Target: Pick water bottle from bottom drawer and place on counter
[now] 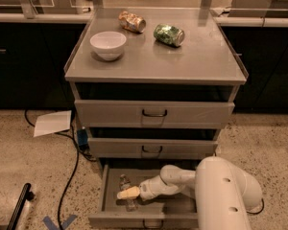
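Note:
The bottom drawer is pulled open below two other grey drawers. The water bottle, small and clear, lies in the left part of the drawer with its cap pointing to the back. My gripper reaches in from the right and lies across the middle of the bottle, touching it or just above it. The white arm fills the lower right and hides the right part of the drawer. The counter is the grey top of the cabinet, above the drawers.
On the counter stand a white bowl, a tan-and-orange can and a green can, both lying down. A sheet of paper and a black cable lie on the floor at the left. Dark benches stand behind.

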### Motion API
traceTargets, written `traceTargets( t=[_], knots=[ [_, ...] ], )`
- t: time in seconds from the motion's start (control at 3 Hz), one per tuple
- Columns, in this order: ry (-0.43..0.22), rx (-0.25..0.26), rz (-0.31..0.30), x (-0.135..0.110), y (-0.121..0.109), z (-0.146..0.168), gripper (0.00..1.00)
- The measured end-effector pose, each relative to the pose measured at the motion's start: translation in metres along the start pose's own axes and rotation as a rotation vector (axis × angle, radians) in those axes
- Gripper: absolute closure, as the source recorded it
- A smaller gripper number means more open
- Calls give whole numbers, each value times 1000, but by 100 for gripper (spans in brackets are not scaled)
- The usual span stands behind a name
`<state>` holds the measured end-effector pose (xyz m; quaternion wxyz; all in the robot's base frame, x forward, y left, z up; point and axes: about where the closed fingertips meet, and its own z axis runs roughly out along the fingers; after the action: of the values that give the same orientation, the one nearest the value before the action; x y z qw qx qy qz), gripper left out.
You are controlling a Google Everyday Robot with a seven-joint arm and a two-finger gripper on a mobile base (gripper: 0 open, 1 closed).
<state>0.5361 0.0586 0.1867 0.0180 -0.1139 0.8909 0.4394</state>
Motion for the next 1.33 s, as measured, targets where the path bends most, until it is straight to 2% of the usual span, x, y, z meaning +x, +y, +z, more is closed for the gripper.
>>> traceTargets(
  t=[0.67, 1.0, 1.33],
  knots=[
    [44, 22, -5, -12, -13, 39, 0],
    [53, 72, 1, -13, -21, 49, 0],
    [53, 72, 1, -13, -21, 49, 0]
  ],
)
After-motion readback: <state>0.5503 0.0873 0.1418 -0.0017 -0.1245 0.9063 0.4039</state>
